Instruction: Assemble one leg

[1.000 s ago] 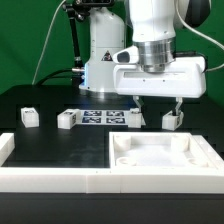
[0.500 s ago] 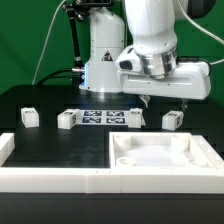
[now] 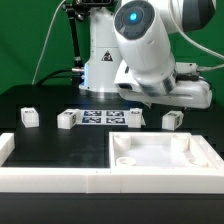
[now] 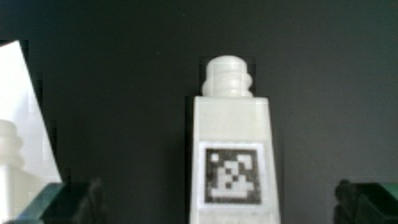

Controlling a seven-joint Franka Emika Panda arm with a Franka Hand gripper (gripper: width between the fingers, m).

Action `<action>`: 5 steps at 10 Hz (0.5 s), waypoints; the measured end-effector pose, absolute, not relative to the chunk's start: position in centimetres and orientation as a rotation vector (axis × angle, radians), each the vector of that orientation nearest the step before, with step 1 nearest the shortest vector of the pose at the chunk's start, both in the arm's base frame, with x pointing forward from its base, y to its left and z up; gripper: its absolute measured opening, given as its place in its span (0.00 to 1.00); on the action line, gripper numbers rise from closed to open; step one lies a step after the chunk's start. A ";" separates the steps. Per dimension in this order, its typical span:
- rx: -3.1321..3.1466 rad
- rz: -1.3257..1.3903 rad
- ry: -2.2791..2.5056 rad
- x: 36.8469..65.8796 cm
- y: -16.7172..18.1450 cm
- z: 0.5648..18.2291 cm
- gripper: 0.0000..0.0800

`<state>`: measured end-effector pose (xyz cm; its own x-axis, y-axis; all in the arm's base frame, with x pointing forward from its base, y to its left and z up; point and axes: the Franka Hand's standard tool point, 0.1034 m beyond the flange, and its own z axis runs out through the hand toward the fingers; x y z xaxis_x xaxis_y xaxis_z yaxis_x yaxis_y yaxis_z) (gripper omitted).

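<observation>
The arm (image 3: 150,55) no longer stands upright: its wrist now tilts steeply, and a blue light (image 3: 135,17) faces the exterior view. The gripper (image 4: 210,205), level a second ago, slants down toward the exterior view's right. Its fingers (image 4: 63,200), in plain sight there before, are now mostly hidden from that view.

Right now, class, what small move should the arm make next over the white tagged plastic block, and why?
Probably lower the open hand straight down around the small white oblong plastic leg. In the wrist view, the dark fingertips stand wide apart on either side of it, not touching, so nothing is held yet.
</observation>
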<state>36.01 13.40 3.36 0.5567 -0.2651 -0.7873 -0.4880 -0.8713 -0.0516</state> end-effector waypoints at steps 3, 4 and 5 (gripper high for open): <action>-2.486 1.262 0.626 35.3 13.2 2.7 0.81; -2.489 1.257 0.627 35.5 13.3 2.8 0.81; -2.489 1.258 0.626 35.5 13.4 2.8 0.81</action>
<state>35.48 13.36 2.77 0.5266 -0.2508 -0.8123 -0.4967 -0.8662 -0.0546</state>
